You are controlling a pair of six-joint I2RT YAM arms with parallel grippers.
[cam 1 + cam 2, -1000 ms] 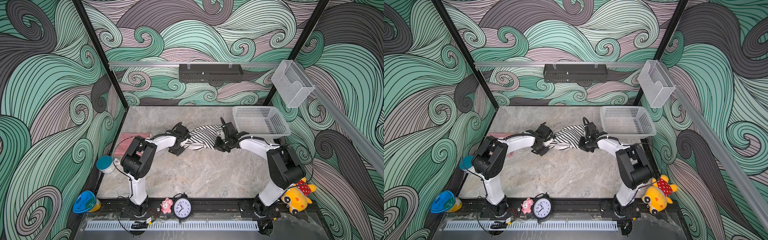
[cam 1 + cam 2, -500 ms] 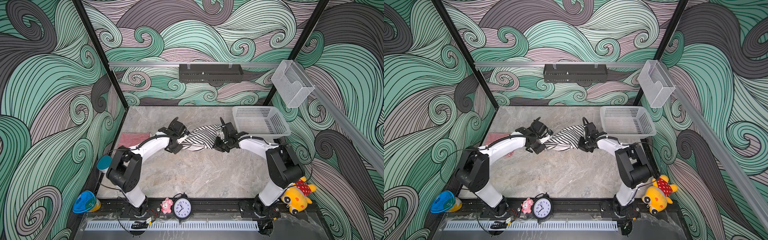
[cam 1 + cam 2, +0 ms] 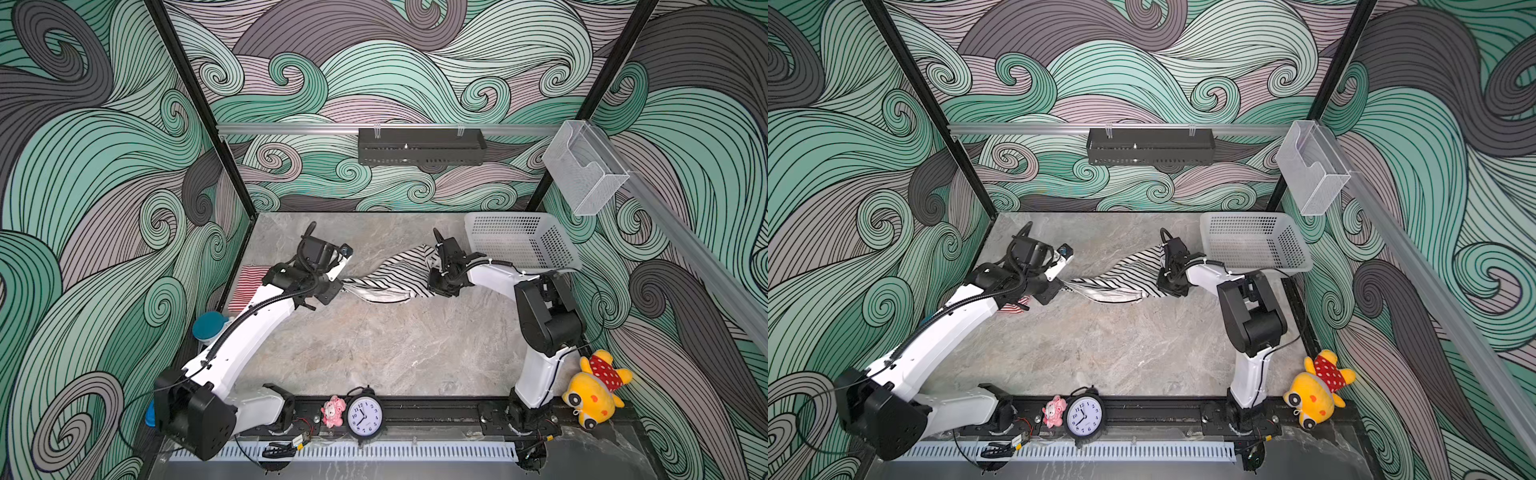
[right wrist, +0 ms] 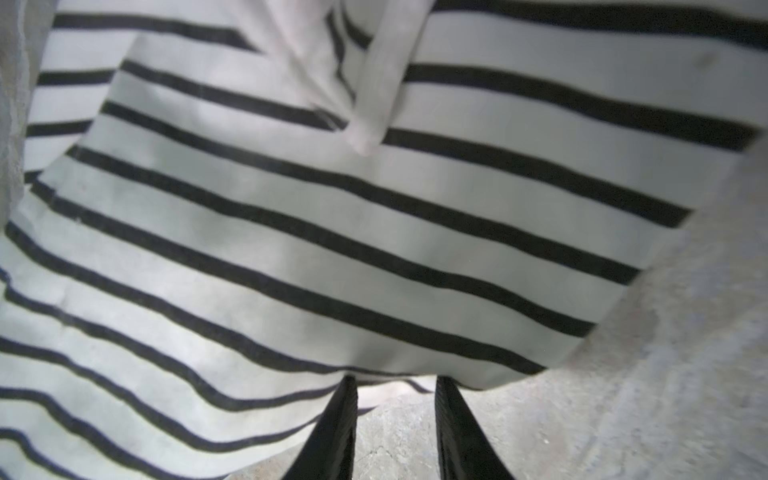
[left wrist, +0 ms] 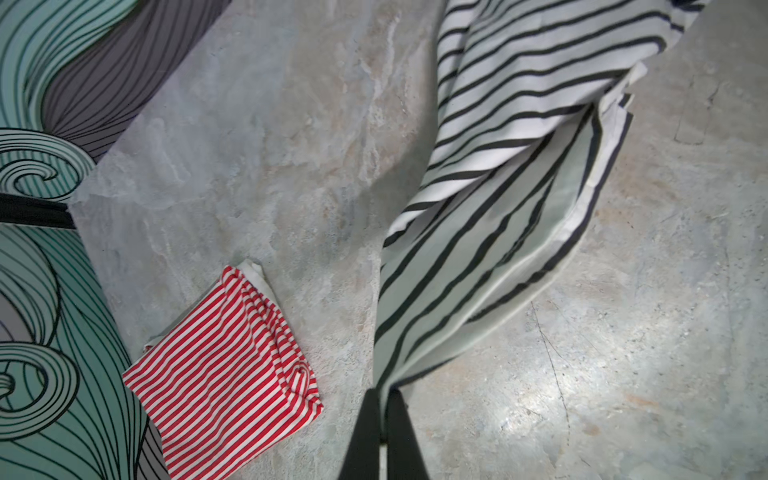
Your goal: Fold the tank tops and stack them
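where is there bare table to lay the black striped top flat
The widest bare table lies between the black-and-white tank top and the clock. A narrower strip runs behind the top, left of the basket. Crowded: the left edge, where the red-striped tank top lies.

- Black-and-white striped tank top [image 3: 386, 278]: unfolded, twisted and rumpled. One end is pinched in the closed left gripper [image 5: 384, 395]. From there it runs in a sagging band to the right gripper [image 4: 395, 384], whose parted jaws stand at its far edge.
- Red-and-white striped tank top [image 5: 224, 374]: folded into a neat square, lying flat just beside the left gripper, apart from the other top.
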